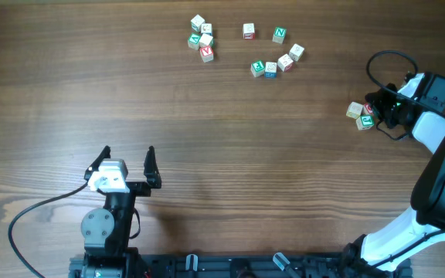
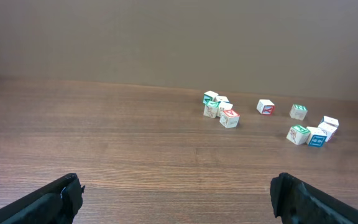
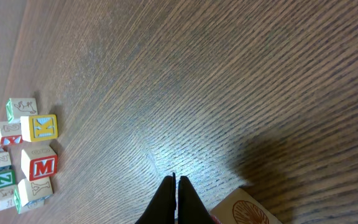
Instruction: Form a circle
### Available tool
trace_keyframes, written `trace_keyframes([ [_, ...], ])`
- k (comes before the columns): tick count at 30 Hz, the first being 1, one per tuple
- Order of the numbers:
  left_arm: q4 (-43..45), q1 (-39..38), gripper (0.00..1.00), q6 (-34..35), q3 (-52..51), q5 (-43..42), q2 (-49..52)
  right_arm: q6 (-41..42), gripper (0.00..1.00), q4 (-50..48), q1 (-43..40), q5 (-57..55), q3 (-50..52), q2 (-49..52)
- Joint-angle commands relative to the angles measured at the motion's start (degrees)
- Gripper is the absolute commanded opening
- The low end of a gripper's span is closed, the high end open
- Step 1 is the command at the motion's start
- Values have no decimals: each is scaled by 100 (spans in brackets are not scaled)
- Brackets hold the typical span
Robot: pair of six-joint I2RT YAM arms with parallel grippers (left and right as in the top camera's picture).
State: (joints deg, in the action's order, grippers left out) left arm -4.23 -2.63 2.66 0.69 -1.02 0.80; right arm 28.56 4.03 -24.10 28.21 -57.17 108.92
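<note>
Right pincer (image 3: 176,185) is pressed together, its fingers meeting in a point just above the table (image 1: 207,154), with nothing pinched between them. A tan block (image 3: 248,210) lies just beside the tips, on their right in the wrist view; whether it touches them I cannot tell.

Seen from overhead, this pincer sits at the right edge of the table and points left. A small huddle lies at its tip: a pale block (image 1: 354,110) on the left and a green-marked block (image 1: 365,121) just near of it, the two touching. A speck of red shows between them and the fingers, too small to make out. Which of these is the tan block I cannot tell.

All the other blocks lie well apart from this pincer, far and to the left. A cluster (image 1: 202,38) of five sits at far centre. To its right a red-marked block (image 1: 249,31) stands alone, then the N block (image 1: 280,34). From there a row of four (image 1: 285,62) curves near and left. Together these make an open arc, not a closed ring.

Left pincer (image 1: 127,152) is spread wide and holds nothing. It sits near left, well apart from every block.
</note>
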Motion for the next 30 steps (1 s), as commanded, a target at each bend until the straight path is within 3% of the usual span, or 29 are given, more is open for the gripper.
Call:
trace_keyframes([
  [1, -4, -26, 100, 37, -37, -90, -48, -116, 5, 13, -35, -120, -90, 13],
  [13, -4, -26, 100, 37, -37, -90, -48, -122, 5, -1001, -33, 319, -92, 13],
  [25, -4, -26, 100, 37, -37, -90, -48, 15, 5, -673, -35, -417, -92, 0],
  [30, -4, -26, 100, 37, -37, -90, -48, -422, 5, -680, -35, -428, -142, -1139],
])
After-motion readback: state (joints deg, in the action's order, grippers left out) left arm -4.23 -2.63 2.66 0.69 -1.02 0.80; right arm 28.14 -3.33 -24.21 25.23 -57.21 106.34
